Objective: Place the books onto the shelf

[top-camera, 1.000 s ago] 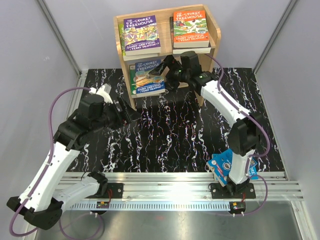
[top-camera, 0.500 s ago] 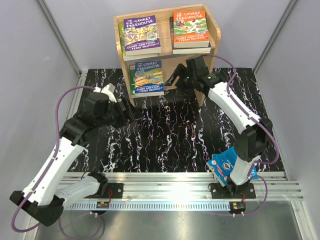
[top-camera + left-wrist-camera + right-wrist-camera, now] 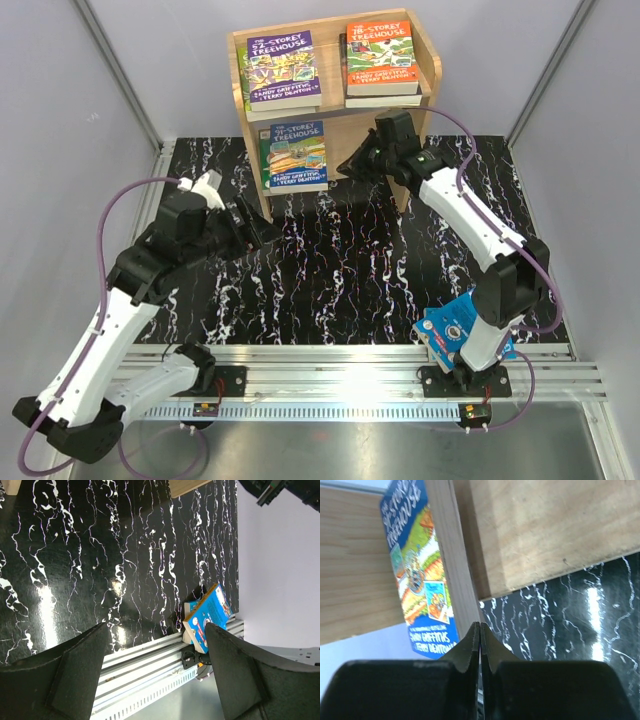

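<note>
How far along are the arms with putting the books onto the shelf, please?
Done: a purple-topped stack and an orange-topped stack lie on the shelf's upper tier, a blue Treehouse book on the lower one. In hand: nothing; the right tool is shut and empty beside that book, the left tool open above the table. Left: a bright blue book at the right arm's base.

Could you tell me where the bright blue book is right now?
In the top view, the bright blue book sits tilted at the table's near right edge, beside the right arm's base and the metal rail.
</note>
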`<move>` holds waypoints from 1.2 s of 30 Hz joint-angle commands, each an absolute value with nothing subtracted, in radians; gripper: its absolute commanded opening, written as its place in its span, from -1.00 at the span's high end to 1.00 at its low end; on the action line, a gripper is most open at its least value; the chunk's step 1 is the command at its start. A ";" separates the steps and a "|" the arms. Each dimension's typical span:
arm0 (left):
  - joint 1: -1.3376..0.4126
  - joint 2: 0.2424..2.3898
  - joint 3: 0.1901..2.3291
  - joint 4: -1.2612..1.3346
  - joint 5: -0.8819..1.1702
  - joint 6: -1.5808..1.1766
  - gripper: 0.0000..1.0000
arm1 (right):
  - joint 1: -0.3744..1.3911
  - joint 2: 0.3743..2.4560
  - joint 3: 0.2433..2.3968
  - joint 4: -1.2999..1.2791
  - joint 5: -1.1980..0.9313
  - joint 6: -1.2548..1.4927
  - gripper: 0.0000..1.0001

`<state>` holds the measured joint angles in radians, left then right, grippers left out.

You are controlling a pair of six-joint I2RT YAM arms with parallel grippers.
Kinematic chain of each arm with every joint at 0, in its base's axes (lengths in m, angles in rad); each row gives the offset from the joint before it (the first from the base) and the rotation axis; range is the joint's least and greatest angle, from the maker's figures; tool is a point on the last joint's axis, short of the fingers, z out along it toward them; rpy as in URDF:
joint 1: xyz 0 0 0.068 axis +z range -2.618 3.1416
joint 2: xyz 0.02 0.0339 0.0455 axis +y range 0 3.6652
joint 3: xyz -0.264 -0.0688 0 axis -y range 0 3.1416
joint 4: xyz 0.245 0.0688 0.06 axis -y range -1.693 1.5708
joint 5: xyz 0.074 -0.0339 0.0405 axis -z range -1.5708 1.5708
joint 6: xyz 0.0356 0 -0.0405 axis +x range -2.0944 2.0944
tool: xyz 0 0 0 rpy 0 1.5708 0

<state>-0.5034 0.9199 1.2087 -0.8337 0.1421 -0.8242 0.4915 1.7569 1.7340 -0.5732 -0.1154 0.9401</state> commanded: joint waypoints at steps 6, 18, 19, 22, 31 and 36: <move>-0.508 0.858 1.215 -0.854 0.158 -0.825 -0.62 | 0.499 1.796 1.724 -0.391 -0.094 1.060 1.00; -0.506 0.825 1.246 -0.959 0.164 -0.764 -0.64 | 0.606 1.953 1.874 -0.330 -0.101 1.135 1.00; -0.506 0.824 1.247 -0.963 0.169 -0.761 -0.64 | 0.610 1.957 1.876 -0.328 -0.098 1.135 1.00; -0.508 0.818 1.247 -0.969 0.172 -0.752 -0.64 | 0.623 1.953 1.859 -0.327 -0.081 1.138 1.00; -0.508 0.822 1.210 -0.908 0.196 -0.759 -0.65 | 0.620 1.763 1.793 -0.541 0.127 1.020 0.49; -0.508 0.850 1.192 -0.833 0.209 -0.776 -0.69 | 0.608 1.643 1.787 -0.682 0.212 0.943 -0.13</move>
<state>-0.5034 0.8360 1.1976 -0.9333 0.1715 -0.7757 0.6090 1.7641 1.7798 -0.5892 0.1101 1.0138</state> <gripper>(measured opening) 0.843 0.531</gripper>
